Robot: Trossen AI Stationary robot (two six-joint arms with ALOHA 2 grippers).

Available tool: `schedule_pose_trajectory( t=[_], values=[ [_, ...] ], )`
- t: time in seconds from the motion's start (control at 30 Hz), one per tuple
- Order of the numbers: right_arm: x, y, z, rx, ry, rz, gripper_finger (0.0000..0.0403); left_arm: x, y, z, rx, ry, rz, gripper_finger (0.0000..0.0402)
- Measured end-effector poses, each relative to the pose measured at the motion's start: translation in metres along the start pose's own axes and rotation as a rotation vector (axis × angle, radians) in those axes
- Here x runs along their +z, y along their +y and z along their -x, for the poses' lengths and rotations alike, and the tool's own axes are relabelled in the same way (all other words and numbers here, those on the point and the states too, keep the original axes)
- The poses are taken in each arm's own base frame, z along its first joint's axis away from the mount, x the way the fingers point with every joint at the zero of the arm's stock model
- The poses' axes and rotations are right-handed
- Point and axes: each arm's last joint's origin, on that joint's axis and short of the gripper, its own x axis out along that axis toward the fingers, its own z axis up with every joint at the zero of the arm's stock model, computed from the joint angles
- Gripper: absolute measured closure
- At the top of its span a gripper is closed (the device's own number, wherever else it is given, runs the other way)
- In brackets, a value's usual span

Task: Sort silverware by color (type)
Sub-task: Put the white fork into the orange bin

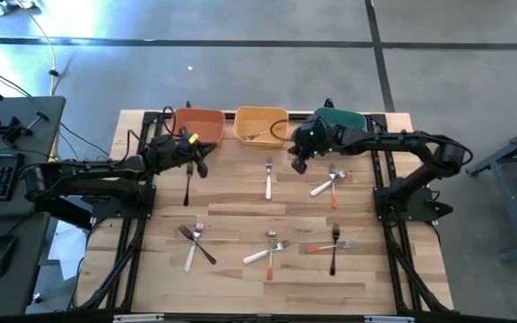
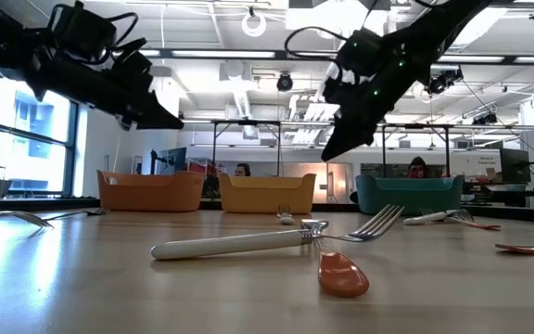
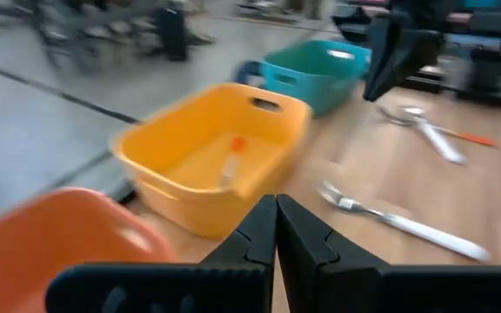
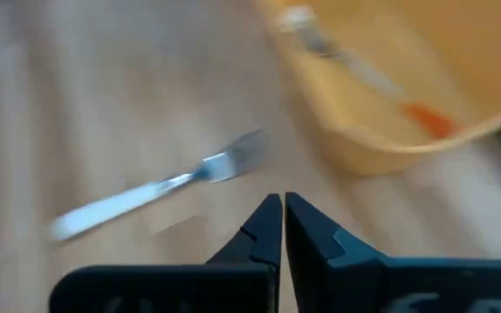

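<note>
I see forks [image 1: 268, 178], white, orange, black handles, scattered on wood table [image 1: 240, 278]; left gripper [image 1: 201, 168], right gripper [image 1: 298, 165] pinched together, empty; workshop behind.

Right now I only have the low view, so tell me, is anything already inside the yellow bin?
Observer: Yes, the yellow bin holds one orange-handled fork.
Operator: Is the right gripper carrying anything?
Observer: No. The right gripper is shut and empty, above the table near a white-handled fork.
Operator: And the left one?
Observer: The left gripper is shut and empty too, just in front of the orange bin.
</note>
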Motion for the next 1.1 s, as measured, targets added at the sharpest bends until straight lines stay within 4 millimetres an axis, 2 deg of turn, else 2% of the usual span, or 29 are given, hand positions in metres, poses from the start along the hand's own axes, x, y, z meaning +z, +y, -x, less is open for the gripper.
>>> schedule_pose_trajectory(
  t=[0.13, 0.23, 0.4, 0.57, 0.77, 0.93, 1.1],
  values=[
    [-0.005, 0.026, 0.002, 0.063, 0.049, 0.055, 0.0403, -0.009, -0.009, 0.001, -0.092, 0.098, 0.004, 0.0401],
    [-0.017, 0.049, 0.002, 0.113, 0.119, 0.095, 0.0403, -0.017, -0.019, 0.003, -0.132, 0.175, -0.018, 0.0401],
    [-0.044, 0.075, 0.008, 0.133, 0.366, 0.119, 0.0403, -0.022, -0.036, 0.007, -0.177, 0.221, -0.057, 0.0401],
    [-0.064, 0.077, 0.017, 0.059, 0.581, 0.126, 0.0387, -0.023, -0.047, 0.01, -0.23, 0.219, -0.079, 0.0401],
    [-0.075, 0.072, 0.024, -0.062, 0.719, 0.289, 0.0302, -0.023, -0.053, 0.012, -0.246, 0.223, -0.052, 0.0401],
    [-0.074, 0.065, 0.014, -0.074, 0.711, 0.369, 0.0241, -0.024, -0.055, 0.013, -0.25, 0.222, -0.056, 0.0401],
    [-0.078, 0.058, 0.001, -0.046, 0.744, 0.414, 0.0228, -0.024, -0.056, 0.013, -0.243, 0.223, -0.05, 0.0401]
  ],
)
